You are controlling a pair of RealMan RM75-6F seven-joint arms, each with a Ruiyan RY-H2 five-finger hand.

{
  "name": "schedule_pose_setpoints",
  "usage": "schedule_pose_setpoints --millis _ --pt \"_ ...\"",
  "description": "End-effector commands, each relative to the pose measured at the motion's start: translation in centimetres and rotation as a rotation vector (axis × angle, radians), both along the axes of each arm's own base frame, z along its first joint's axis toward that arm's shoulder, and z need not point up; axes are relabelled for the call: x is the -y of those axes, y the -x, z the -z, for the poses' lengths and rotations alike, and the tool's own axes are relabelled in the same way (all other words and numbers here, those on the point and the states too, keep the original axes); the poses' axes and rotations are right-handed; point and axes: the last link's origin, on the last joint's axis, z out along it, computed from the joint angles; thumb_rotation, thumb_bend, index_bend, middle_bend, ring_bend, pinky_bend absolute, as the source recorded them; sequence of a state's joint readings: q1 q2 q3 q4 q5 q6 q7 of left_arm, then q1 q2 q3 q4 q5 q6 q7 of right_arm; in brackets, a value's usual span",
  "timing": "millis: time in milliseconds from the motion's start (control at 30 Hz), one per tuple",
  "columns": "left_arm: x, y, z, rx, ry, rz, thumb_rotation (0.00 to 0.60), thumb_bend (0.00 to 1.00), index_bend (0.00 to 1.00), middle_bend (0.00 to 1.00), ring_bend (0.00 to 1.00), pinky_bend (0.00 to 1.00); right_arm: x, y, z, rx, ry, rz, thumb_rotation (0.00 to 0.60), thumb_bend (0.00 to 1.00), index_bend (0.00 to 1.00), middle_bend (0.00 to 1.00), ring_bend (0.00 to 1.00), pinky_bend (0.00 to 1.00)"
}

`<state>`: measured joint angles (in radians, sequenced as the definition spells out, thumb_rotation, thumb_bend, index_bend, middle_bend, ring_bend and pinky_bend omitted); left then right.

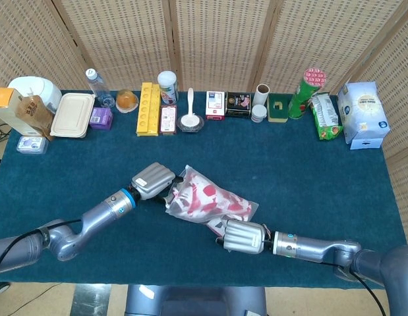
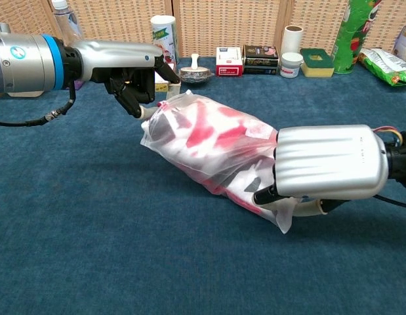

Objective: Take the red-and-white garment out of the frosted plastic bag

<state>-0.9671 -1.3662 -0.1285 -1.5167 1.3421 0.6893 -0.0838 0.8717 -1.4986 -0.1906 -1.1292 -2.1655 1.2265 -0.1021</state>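
Frosted plastic bag (image 1: 210,203) lies at lower centre of the blue table (image 1: 309,171), the red-and-white garment (image 2: 216,134) inside it. Left hand (image 2: 127,72), at upper left of the chest view, pinches the bag's left end with curled fingers. Right hand (image 2: 330,162), at lower right, grips the bag's right end, fingers tucked beneath the plastic.
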Motion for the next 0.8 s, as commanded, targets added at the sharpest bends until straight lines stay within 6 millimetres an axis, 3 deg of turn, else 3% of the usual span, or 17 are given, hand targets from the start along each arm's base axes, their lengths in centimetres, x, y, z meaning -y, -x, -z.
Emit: schedule_pose_setpoints --millis 33,300,800 --pt "0.0 0.0 0.0 0.001 0.001 -0.001 0.6 0.43 0.83 1.0 0.96 0.87 -0.1 0.1 0.1 -0.003 -0.005 0.007 0.6 0.42 0.52 0.9 1.0 1.0" --pt "-0.1 0.3 0.0 -0.006 -0.003 -0.005 0.6 0.43 0.83 1.0 0.96 0.87 -0.2 0.3 0.1 -0.002 -0.022 0.022 0.6 0.5 0.57 0.9 1.0 1.0" --pt "-0.4 1.6 -0.6 -0.026 -0.023 -0.021 0.6 0.43 0.83 1.0 0.96 0.87 -0.7 0.6 -0.3 0.021 -0.046 0.023 0.6 0.55 0.8 0.97 1.0 1.0"
